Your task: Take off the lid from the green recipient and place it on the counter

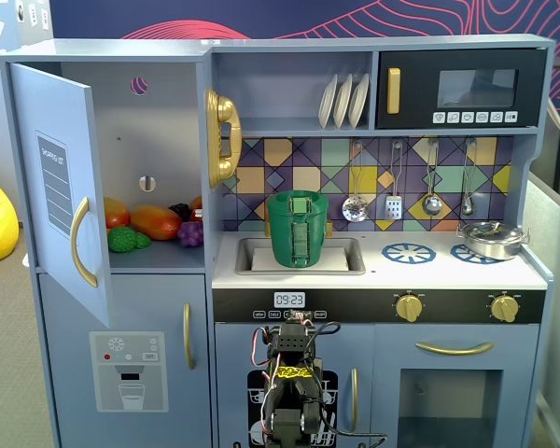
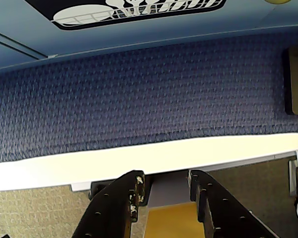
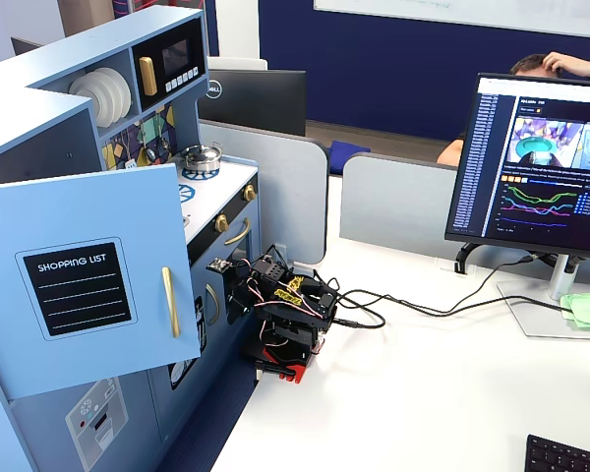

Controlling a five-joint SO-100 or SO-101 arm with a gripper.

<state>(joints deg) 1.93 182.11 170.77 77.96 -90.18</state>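
Note:
The green recipient [image 1: 299,235] stands upright in the recessed sink of the counter [image 1: 448,273]. The lid [image 1: 298,197] sits on it, its small lighter green knob on top. My arm [image 1: 291,378] is folded low in front of the toy kitchen, well below the counter; it also shows in a fixed view [image 3: 280,313] from the side. In the wrist view my gripper [image 2: 165,179] is open and empty, its black jaws a little apart over a white table edge and blue carpet. The green recipient and its lid are hidden in the side fixed view.
A small steel pot [image 1: 492,239] sits on the right burner ring; the left ring [image 1: 408,252] is bare. The fridge door [image 1: 61,187] hangs open at the left, with toy fruit [image 1: 140,224] inside. Utensils [image 1: 394,191] hang on the back wall. A monitor [image 3: 536,162] and cables [image 3: 413,307] are on the desk.

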